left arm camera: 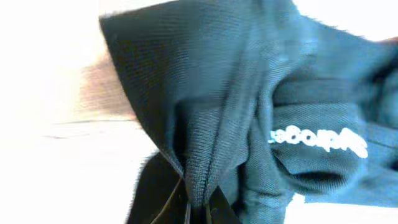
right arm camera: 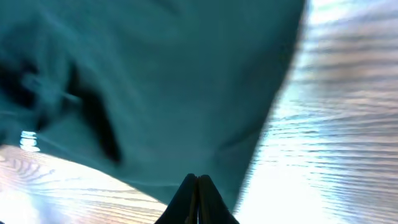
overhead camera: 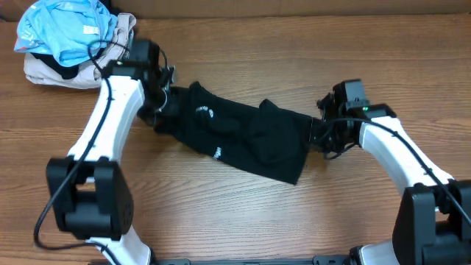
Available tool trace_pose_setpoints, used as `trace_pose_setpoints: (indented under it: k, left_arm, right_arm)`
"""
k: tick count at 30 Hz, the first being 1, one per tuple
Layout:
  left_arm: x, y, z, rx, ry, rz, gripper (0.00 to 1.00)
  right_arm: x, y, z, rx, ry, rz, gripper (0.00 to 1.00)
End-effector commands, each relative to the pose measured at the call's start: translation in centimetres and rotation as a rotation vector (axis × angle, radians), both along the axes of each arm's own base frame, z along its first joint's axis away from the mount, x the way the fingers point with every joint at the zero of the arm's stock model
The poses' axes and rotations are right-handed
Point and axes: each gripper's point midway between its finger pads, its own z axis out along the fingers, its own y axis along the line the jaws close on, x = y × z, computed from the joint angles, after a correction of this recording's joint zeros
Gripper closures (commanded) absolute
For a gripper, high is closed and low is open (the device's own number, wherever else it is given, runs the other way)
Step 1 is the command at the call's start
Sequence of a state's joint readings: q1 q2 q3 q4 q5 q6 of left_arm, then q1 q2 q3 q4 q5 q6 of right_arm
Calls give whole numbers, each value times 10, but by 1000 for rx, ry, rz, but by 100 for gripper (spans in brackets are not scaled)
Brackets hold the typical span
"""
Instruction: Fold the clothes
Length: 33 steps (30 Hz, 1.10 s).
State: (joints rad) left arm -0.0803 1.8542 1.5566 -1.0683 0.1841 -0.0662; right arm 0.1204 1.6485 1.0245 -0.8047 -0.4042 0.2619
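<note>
The shirt [overhead camera: 243, 140] on table [overhead camera: 243, 221], between left pincer [overhead camera: 163, 110] and right pincer [overhead camera: 318, 136]; garment pile [overhead camera: 70, 40] behind — far-left corner.

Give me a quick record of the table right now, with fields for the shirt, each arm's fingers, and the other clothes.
Shirt: black shirt, bunched into a long strip across the table, white print showing
Left arm: left fingers shut, pinching a fold at one end of the shirt
Right arm: right fingers shut and empty above the opposite edge
Other clothes: light blue garment piled on a beige garment in the far corner, apart from the shirt
Fold state: not yet a neat fold
</note>
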Motion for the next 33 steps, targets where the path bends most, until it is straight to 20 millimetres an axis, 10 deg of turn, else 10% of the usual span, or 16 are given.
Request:
trace_pose_setpoints:
  k: [1, 16, 22, 29, 33]
  left_arm:
    - [4, -16, 42, -3, -104, -94, 96]
    - [-8, -137, 88, -17, -305, -506, 96]
    - [-27, -187, 88, -45, -334, -622, 96]
    - [-60, -242, 66, -78, -284, -751, 95]
    - [-76, -263, 48, -75, -244, -811, 57]
  right_arm:
    - [-8, 7, -11, 44, 20, -8, 96]
    - [0, 12, -11, 106, 7, -16, 96]
    - [31, -20, 80, 134, -176, -103, 96]
    - [34, -102, 212, 82, -472, -303, 96]
    - [22, -136, 241, 47, -540, -405, 96]
